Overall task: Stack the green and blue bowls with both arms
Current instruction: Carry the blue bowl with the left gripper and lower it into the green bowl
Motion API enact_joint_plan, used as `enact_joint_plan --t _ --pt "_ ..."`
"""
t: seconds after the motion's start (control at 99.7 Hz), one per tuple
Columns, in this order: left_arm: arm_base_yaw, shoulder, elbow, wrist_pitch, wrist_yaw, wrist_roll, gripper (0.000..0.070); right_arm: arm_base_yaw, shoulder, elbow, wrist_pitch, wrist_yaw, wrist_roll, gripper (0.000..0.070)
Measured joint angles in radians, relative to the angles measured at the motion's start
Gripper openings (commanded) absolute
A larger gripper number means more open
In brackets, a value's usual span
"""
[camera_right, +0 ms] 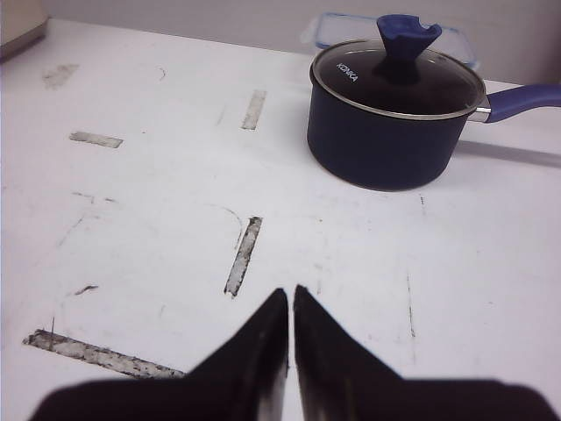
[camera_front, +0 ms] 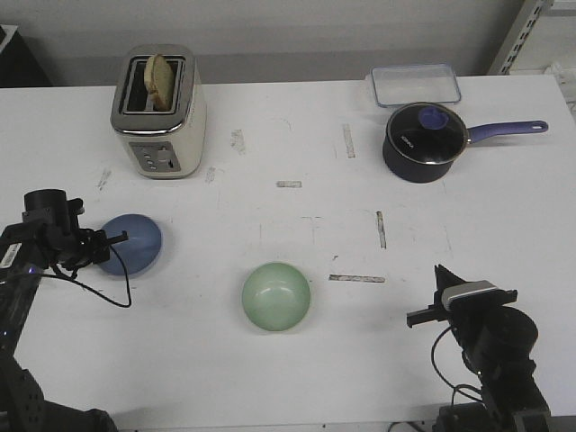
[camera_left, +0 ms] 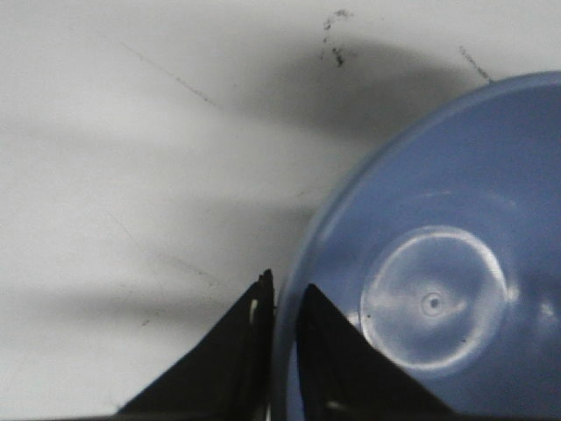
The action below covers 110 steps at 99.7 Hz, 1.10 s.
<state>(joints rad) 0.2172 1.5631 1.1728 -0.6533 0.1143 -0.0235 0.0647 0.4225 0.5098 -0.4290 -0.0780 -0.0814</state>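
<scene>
Now the left gripper (camera_front: 115, 238) pinches the rim of the blue bowl (camera_front: 132, 244), while the right gripper (camera_right: 290, 303) sits apart with nothing in it.

On the white table (camera_front: 297, 360) the blue bowl lies at the left, below the cream toaster (camera_front: 158, 113) with a slice of bread in its slot; in the left wrist view one finger (camera_left: 241, 346) stands outside the bowl's rim and the other inside, jaws narrowed onto the wall. The pale green bowl (camera_front: 276, 295) rests upright near the table's middle front, well apart from the blue one and from both grippers. The right gripper's jaws are closed tip to tip above bare table, pointing toward the navy saucepan (camera_right: 394, 114) with its glass lid, beside a clear plastic container (camera_front: 416, 85).
</scene>
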Motion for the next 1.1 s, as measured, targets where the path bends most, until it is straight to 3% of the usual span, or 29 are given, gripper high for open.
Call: enact_joint_plan --t 0.11,0.361,0.662,0.813,1.103 --pt "-0.024 -0.027 0.051 -0.021 0.007 -0.006 0.0001 0.0 0.0 0.0 0.0 0.0 0.0 0.0" --pt "-0.169 -0.16 0.187 -0.063 0.2 -0.02 0.0001 0.0 0.0 0.0 0.0 0.0 0.0 0.0" --pt "-0.551 -0.206 0.195 -0.136 0.208 -0.02 0.0001 0.0 0.0 0.0 0.0 0.0 0.0 0.0" --pt "-0.73 -0.157 0.195 -0.11 0.215 -0.02 0.0001 0.0 0.0 0.0 0.0 0.0 0.0 0.0" --pt "-0.839 0.012 0.195 -0.055 0.217 -0.02 0.0001 0.0 0.0 0.0 -0.001 0.0 0.0 0.0"
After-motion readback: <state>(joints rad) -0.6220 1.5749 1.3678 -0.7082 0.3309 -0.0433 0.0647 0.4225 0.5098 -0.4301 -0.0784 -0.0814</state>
